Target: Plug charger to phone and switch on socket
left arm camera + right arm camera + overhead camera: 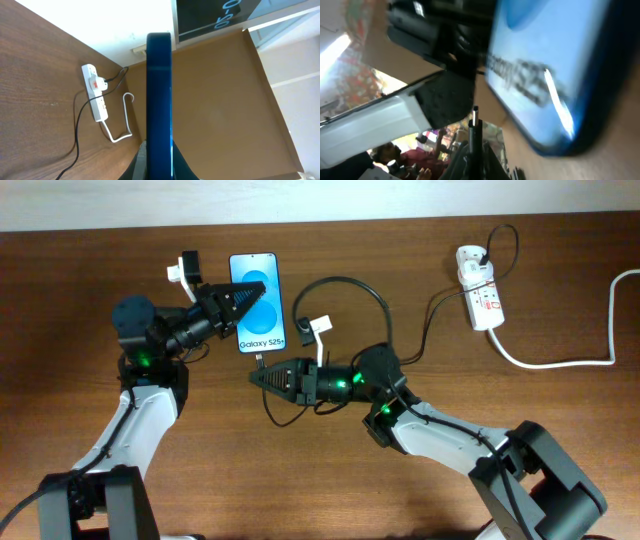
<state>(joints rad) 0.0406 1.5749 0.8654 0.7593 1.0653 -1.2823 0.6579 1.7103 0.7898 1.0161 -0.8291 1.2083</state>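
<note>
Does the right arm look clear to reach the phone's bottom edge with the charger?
Probably yes: the right pincer, shut on the charger, sits just short of the phone, held by the left pincer; nothing shows between.

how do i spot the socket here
Look at the far right of the wooden table, right of the blue-screened phone. The socket is the short white power strip there. Red switches and a thick white lead set it apart from the black charger cable.

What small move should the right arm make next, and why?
Probably ease the right gripper forward until the charger tip meets the bottom edge of the phone. The tip, held in its jaws, points at it but seems not inserted, and the left gripper holds the phone. The port is hidden.
</note>
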